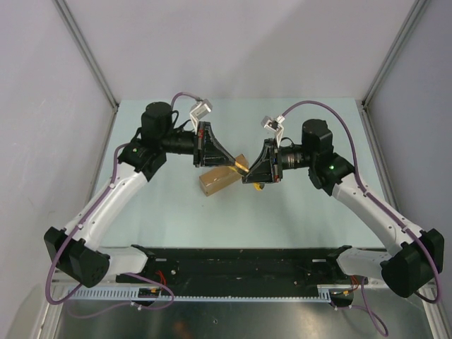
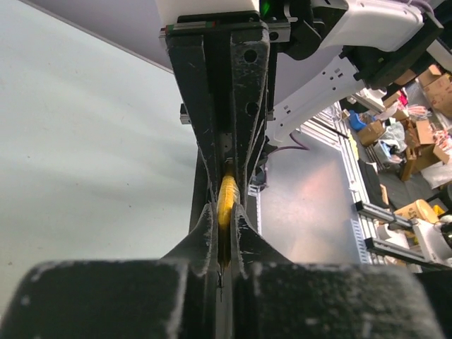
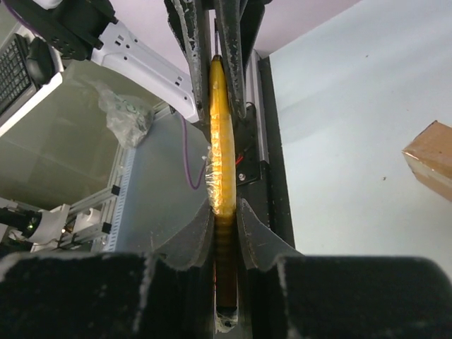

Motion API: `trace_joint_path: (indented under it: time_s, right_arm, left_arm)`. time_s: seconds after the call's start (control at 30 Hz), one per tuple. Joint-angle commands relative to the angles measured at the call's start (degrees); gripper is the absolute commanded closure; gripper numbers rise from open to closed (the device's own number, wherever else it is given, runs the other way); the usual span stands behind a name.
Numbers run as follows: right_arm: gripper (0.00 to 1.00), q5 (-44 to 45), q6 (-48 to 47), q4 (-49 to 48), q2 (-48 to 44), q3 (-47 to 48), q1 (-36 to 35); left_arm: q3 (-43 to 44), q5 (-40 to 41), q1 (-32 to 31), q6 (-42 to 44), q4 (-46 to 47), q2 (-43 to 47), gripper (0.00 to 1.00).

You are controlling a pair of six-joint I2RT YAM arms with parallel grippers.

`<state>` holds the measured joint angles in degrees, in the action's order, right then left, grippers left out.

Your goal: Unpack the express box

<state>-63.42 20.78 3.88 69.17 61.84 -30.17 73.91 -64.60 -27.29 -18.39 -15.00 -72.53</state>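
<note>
The express box (image 1: 216, 181) is a small brown cardboard box lying on the table mid-centre; its far right end is hidden by the fingers. One corner of it shows in the right wrist view (image 3: 431, 159). Both grippers meet just above its right end. My left gripper (image 1: 232, 167) and right gripper (image 1: 248, 174) are each shut on opposite ends of a slim yellow utility knife (image 1: 240, 168) with clear wrap on it. The knife runs edge-on between my left pads (image 2: 226, 201) and between my right pads (image 3: 221, 152). It is held clear of the table.
A small yellow part of the held knife shows under the right gripper. The black base rail (image 1: 240, 265) runs along the near edge. Grey walls and metal posts bound the pale green table (image 1: 311, 212).
</note>
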Motion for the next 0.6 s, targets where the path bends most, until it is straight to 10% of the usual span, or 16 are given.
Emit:
trace_joint_path:
  time_s: [0.0,0.1,0.13,0.17,0.27,0.57]
  right_arm:
    - [1.00,2.5,-1.3,0.6,-0.7,2.8,0.0]
    - [0.94,6.1,-0.7,0.2,-1.0,2.8,0.3]
    - [0.81,7.5,-0.8,0.3,-1.3,2.8,0.4]
    - [0.43,9.3,-0.6,0.3,-2.1,2.9,0.6]
    - [0.05,15.4,2.1,-3.2,-3.8,2.8,2.0]
    - [0.00,23.1,25.2,-27.2,-4.1,3.8,6.3]
  left_arm:
    - [0.4,-3.3,-0.1,-0.5,0.7,1.0,1.00]
    - [0.9,-0.9,-0.1,0.4,0.7,1.7,1.00]
    - [1.1,0.2,-0.1,0.5,0.7,1.8,1.00]
    - [1.5,1.2,0.0,0.7,0.7,2.0,1.00]
    - [3.9,6.1,0.8,-0.3,0.7,2.6,1.00]
    - [17.1,24.1,1.8,-9.7,1.5,4.5,1.00]
